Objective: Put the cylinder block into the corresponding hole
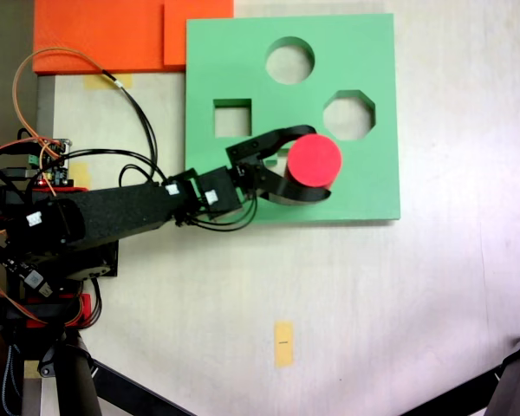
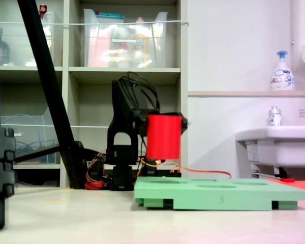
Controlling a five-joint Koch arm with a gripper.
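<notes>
So I've got the cylinder block (image 1: pixel 315 160) clamped between my fingers (image 1: pixel 286 137), one curling round its far side and the other round its near side in the top-down fixed view, gripper (image 1: pixel 305 165) squeezed snug on it. In the low side-on fixed view the red block (image 2: pixel 163 136) hangs upright in the air, clear of the green foam board (image 2: pixel 221 194) with open space under it. From above it sits over the board's (image 1: pixel 243 61) lower middle, between the square cutout (image 1: pixel 232 117) and the octagonal cutout (image 1: pixel 349 113), a bit below both. The corresponding hole (image 1: pixel 289 60), the round one, is further up the board, well apart from the block, nothing in it.
</notes>
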